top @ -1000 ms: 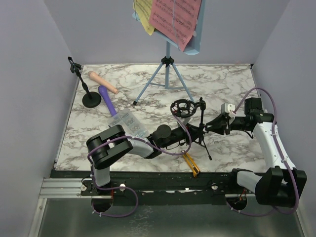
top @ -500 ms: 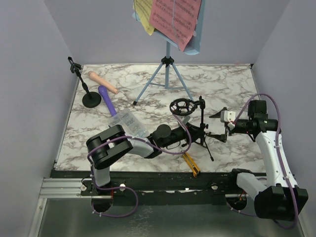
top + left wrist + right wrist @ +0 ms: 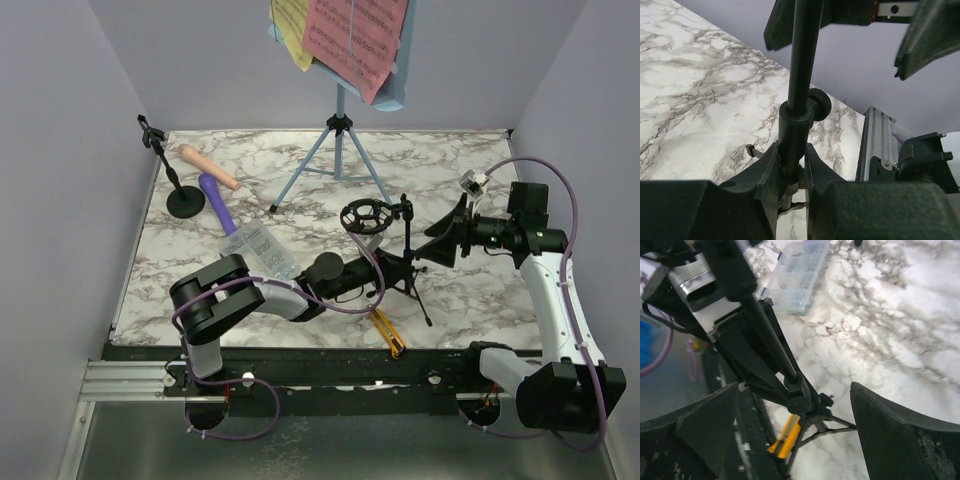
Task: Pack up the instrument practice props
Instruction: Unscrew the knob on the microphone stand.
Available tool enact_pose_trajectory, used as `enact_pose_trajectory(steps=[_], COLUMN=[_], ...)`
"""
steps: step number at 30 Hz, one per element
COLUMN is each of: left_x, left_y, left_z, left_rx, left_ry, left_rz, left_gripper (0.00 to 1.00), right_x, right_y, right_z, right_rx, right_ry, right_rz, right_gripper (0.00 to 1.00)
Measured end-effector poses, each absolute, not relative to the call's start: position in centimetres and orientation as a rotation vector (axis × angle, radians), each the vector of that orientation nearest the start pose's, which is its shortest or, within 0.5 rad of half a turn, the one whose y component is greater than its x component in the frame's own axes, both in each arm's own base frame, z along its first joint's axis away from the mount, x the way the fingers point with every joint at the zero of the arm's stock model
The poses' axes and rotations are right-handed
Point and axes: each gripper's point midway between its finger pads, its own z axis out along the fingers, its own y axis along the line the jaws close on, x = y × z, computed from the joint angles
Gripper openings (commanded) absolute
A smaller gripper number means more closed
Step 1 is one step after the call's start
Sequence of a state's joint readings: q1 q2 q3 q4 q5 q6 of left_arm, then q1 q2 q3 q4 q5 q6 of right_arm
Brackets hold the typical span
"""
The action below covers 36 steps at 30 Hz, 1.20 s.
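A black mic mount [image 3: 405, 245] on tripod legs, with a ring cradle [image 3: 367, 216], stands at the table's middle front. My left gripper [image 3: 393, 268] [image 3: 791, 162] is shut on its lower pole [image 3: 799, 75]. My right gripper [image 3: 446, 240] [image 3: 794, 390] is open just right of that pole [image 3: 771, 346], with its fingers apart on either side and not touching it. The second mic mount [image 3: 170, 182] stands at far left beside the beige microphone [image 3: 208, 165] and the purple microphone [image 3: 216, 204]. The light-blue music rack [image 3: 338, 150] carries pink pages [image 3: 355, 35] and yellow pages [image 3: 292, 30].
A clear plastic box [image 3: 262, 250] [image 3: 800, 275] lies beside my left forearm. A yellow-and-black utility knife [image 3: 388, 332] [image 3: 787, 437] lies by the front edge under the mount's legs. Grey walls close in the table on three sides.
My right gripper has opened wide, let go of the mic mount's pole and risen a little. My left gripper has stayed shut on the pole.
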<state>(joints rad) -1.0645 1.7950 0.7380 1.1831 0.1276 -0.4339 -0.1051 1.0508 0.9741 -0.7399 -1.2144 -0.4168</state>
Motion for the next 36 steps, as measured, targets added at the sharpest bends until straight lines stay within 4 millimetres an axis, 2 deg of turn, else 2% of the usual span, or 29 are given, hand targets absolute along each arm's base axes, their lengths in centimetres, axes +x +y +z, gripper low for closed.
enact_pose_trajectory(steps=[3,8,15,19,28,31,36], left_x=[20.8,20.8,21.2,21.4,21.5,21.5,21.5], left_y=[-45.6,-45.4,-44.8,-44.7,-44.7,-44.7,-44.7], left_z=[18.7,19.7,20.3,20.3,20.4,20.4,20.5], left_rx=[0.595,0.588,0.563,0.553,0.548,0.547,0.541], left_ry=[1.451,1.427,1.414,1.416,1.412,1.412,1.41], left_rz=[-1.301,-1.297,-1.267,-1.257,-1.257,-1.258,-1.265], left_gripper=[0.0,0.0,0.0,0.0,0.0,0.0,0.0], right_x=[23.1,23.1,22.0,21.7,22.1,22.2,22.2], right_y=[13.8,14.2,14.7,15.0,15.1,15.1,15.1], right_z=[24.5,24.2,22.5,22.4,22.8,22.7,22.9], right_rx=[-0.667,-0.529,-0.399,-0.371,-0.375,-0.377,-0.395], right_ry=[1.905,1.974,2.031,2.027,1.994,1.987,1.972], right_rz=[1.206,1.345,1.5,1.556,1.578,1.58,1.58], right_gripper=[0.89,0.74,0.64,0.53,0.39,0.27,0.14])
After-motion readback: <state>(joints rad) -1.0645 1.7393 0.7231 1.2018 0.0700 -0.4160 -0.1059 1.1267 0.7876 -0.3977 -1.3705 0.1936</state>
